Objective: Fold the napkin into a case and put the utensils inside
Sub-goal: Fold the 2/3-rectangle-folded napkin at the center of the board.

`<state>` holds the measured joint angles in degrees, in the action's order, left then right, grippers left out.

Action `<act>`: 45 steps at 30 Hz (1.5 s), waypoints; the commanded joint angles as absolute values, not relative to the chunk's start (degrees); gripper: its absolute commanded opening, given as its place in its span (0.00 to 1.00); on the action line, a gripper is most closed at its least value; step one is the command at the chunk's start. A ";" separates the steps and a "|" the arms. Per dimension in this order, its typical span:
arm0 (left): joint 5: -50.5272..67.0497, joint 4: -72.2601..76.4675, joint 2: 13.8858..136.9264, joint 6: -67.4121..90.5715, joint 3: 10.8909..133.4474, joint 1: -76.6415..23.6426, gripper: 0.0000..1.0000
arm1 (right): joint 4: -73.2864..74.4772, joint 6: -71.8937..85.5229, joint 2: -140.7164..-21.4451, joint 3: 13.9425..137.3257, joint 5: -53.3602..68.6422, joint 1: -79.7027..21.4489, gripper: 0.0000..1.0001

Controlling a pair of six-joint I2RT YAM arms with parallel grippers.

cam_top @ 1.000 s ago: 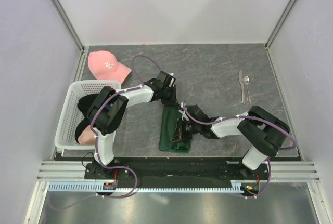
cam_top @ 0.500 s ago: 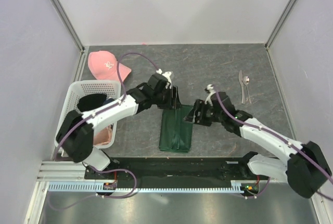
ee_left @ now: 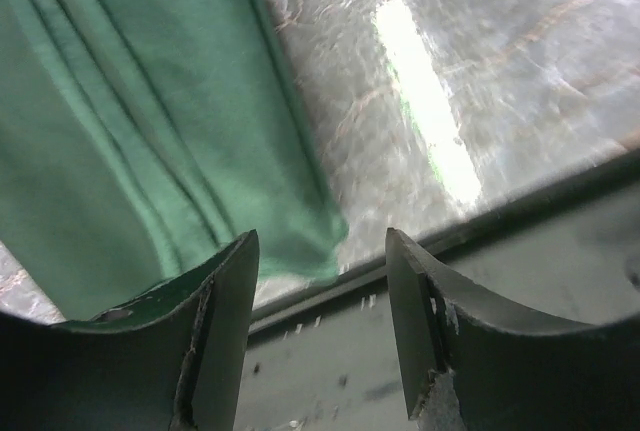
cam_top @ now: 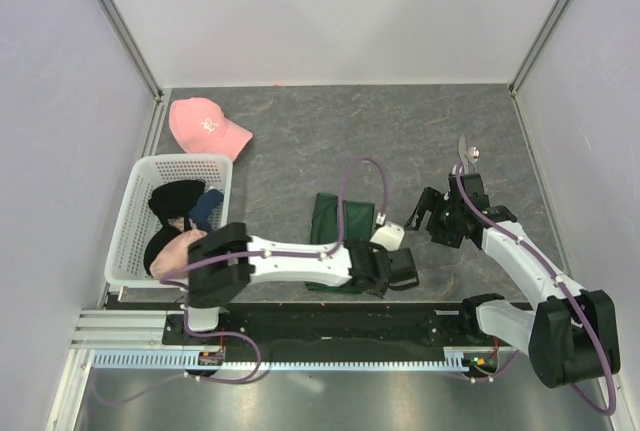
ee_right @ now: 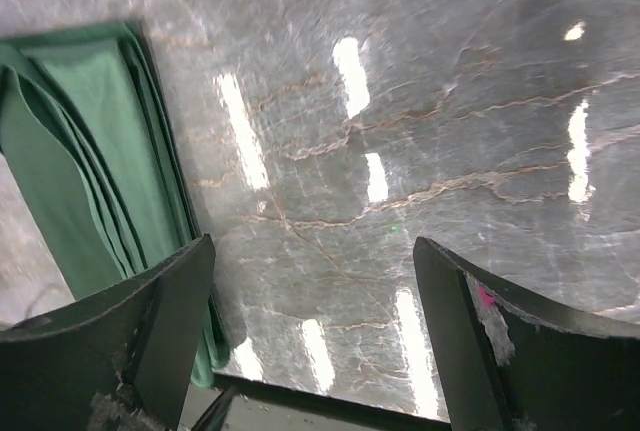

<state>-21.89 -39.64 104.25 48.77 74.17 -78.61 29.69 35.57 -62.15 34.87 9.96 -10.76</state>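
The dark green napkin [cam_top: 333, 223] lies folded into a narrow strip, the case, at the table's near middle, its near end crossed by my left arm. My left gripper [cam_top: 398, 273] is open and empty just right of the strip's near end. In the left wrist view the cloth's corner [ee_left: 150, 121] lies beyond the open left gripper [ee_left: 320, 276], apart from both fingers. My right gripper [cam_top: 428, 219] stands open and empty further right. The right wrist view shows the napkin [ee_right: 90, 151] at its left, past the open right gripper [ee_right: 312, 286]. The silver utensils [cam_top: 470, 153] lie at the far right, partly hidden by the right arm.
A pink cap [cam_top: 205, 123] lies at the far left. The white basket [cam_top: 128, 213] with a black garment [cam_top: 178, 199] stands at the left edge. The table's near edge [ee_left: 450, 221] and the black rail [cam_top: 330, 316] run right by the left gripper.
Both grippers were shut at the napkin and have opened and let go. The left arm swung down to the strip's near right end; the right arm drew back right toward the utensils.
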 commanded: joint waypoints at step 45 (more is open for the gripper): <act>-19.78 -38.41 99.93 51.50 72.42 -78.22 0.02 | -16.43 48.69 -82.35 23.90 33.14 -21.53 0.60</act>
<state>-20.38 -41.19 102.67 53.04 72.99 -78.39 -9.02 47.07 -80.29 23.83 34.26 -21.26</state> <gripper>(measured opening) 0.033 0.635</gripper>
